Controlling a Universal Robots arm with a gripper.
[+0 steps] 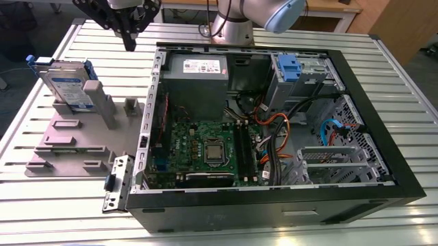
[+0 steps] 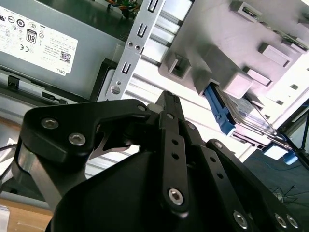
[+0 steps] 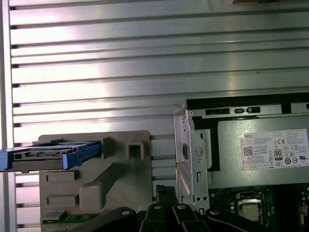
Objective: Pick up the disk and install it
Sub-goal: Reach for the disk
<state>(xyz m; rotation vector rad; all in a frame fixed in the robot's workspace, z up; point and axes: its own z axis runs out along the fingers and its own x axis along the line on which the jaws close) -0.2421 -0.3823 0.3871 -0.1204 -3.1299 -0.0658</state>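
Pick-up looks not yet begun: the gripper (image 1: pixel 129 46), jaws closed on nothing, hovers at 1 o'clock of the disk (image 1: pixel 68 84), which stands on edge in the grey fixture (image 1: pixel 68 136); a grasp would likely need opened jaws.

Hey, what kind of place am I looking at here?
Probably a robotics lab or test bench for computer assembly: an open computer case sits on a slatted metal table, a robot arm stands by it, and a grey fixture holds the disk on edge.
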